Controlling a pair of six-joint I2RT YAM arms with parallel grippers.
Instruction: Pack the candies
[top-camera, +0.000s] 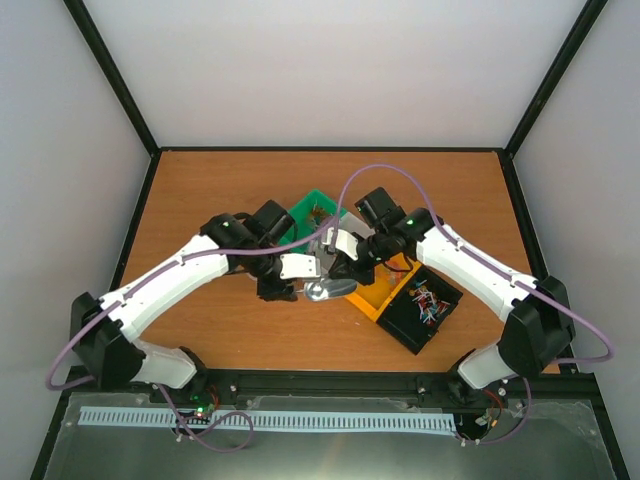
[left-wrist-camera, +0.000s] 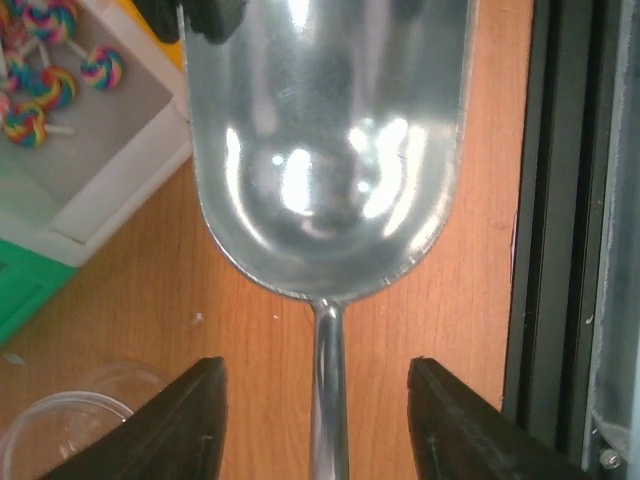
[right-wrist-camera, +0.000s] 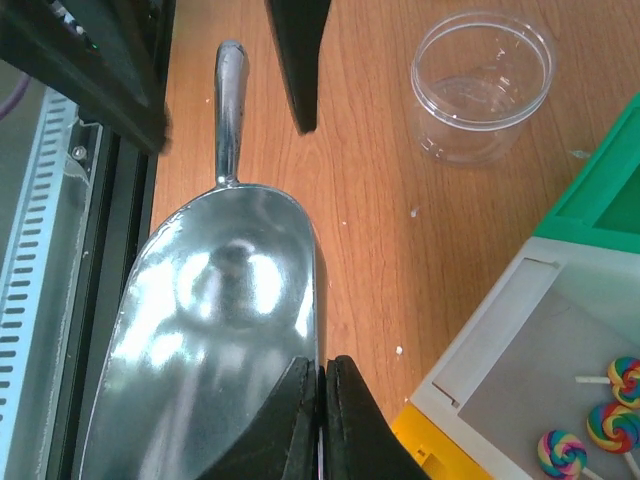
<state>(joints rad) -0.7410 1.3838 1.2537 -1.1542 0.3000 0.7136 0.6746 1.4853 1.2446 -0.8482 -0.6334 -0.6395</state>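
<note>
The candies are a small mixed-colour heap in the black bin at the right. A shiny metal scoop is held empty above the wooden table between the two arms. My right gripper is shut on the side rim of the scoop's bowl. My left gripper stands open astride the scoop's handle, with a clear gap between each finger and the handle. Seen from above, the left gripper and right gripper nearly meet over the scoop.
A small clear round jar stands empty on the table near the handle end. A white bin holds swirled lollipops. A green bin and an orange bin adjoin it. The black table rail runs close by.
</note>
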